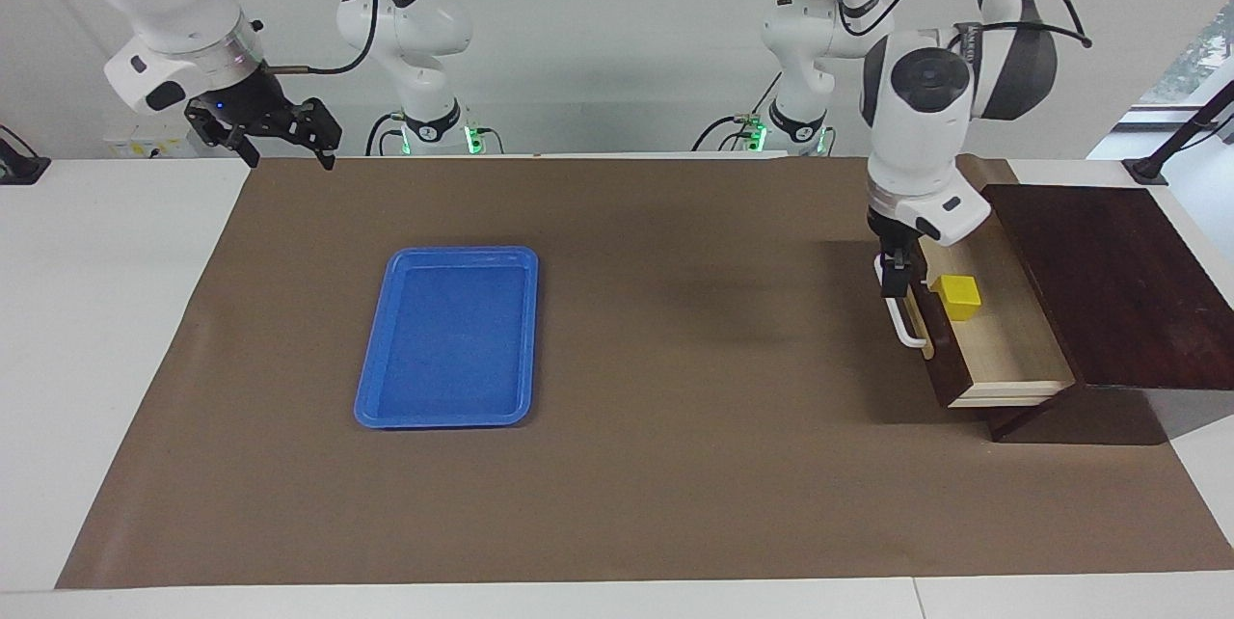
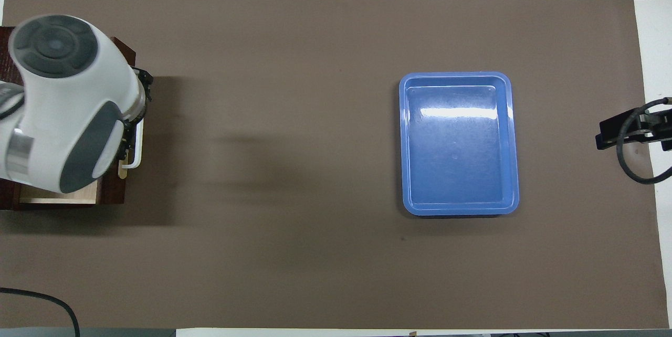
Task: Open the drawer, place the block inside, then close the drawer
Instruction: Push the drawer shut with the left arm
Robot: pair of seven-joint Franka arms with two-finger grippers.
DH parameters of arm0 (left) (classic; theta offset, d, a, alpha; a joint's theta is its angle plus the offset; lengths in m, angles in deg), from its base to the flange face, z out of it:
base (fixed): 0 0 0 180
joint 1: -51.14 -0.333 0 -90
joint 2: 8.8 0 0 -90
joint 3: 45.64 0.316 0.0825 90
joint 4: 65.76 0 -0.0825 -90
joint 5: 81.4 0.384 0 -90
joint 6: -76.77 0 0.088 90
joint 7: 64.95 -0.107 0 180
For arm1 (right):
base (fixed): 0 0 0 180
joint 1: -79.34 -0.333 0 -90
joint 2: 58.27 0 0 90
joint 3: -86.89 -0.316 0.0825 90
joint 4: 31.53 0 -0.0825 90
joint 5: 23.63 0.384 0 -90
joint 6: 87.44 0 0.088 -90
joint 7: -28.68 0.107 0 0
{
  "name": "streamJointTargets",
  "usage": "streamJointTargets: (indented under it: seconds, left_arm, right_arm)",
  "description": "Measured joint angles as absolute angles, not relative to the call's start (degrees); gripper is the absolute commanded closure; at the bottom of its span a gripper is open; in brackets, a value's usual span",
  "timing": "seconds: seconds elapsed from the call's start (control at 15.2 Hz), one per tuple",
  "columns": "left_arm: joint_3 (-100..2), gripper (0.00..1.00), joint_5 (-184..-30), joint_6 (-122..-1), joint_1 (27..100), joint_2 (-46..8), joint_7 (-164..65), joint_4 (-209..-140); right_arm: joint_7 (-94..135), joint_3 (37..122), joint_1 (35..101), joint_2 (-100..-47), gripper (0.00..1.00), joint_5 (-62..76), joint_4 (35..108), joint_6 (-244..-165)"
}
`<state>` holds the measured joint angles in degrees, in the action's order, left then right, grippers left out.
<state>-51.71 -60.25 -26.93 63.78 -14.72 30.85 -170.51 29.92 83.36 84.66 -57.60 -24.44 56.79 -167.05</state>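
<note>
Yellow block (image 1: 959, 296) sits in the open drawer (image 1: 1003, 339), whose white handle (image 1: 901, 320) runs crosswise right beneath the left gripper (image 1: 894, 277), finger spread unclear, while the right gripper (image 1: 275, 127) waits spread wide.

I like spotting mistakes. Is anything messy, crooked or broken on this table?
Nothing stands out. The yellow block sits inside the open drawer, the left gripper is at the white handle, and the blue tray lies flat and straight on the brown mat. The right gripper waits over the mat's edge.
</note>
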Motion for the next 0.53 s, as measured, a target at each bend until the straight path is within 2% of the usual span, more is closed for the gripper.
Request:
streamJointTargets:
  seconds: [0.33,0.53]
  left_arm:
    - [-51.06,0.00,-49.78,-30.15,64.82,-14.53,33.97,-177.22]
    - [-50.65,0.00,-47.38,-32.80,62.67,-13.67,34.14,-179.05]
  right_arm:
    - [29.92,83.38,84.19,-57.60,0.00,-24.44,56.78,-167.05]
    - [29.92,83.42,84.17,-57.60,0.00,-24.45,56.80,-167.79]
